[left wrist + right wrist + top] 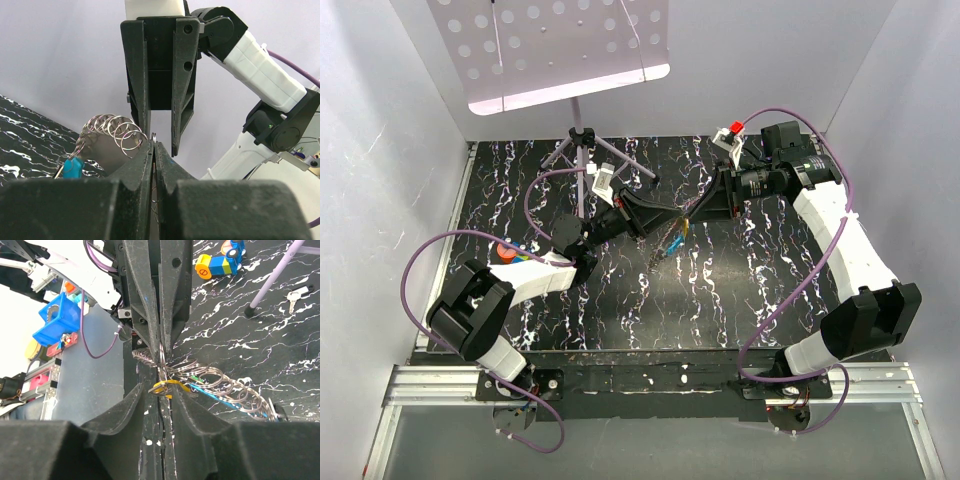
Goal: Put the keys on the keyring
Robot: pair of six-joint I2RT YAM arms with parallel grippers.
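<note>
Status: threading step in hand, mid-air over desk (720, 300) centre. L end effector (152, 147) is clenched on one wire loop of keyring (115, 132), a chain of linked split rings trailing off toward 9 o'clock in L wrist view. At chain's far end, approx. 8 o'clock, hangs blue key (74, 168), apparently already on.

R end effector (162, 391) meets L one tip to tip, jaws part-closed w/ yellow key (170, 386) lying across the tips. Cannot tell whether key is pinched or only resting there. Key touches the pinched ring, at its 6 o'clock in R wrist view.

Judgement: blue done, yellow not yet on.

Recommendations:
- Hold L grip firm so ring cannot twist.
- Present key's hole square to ring's split end.
- Feed along wire w/ small wrist rotation, not a straight push.
- No release until key hangs free on ring.

Risk: key slips and drops to desk.
</note>
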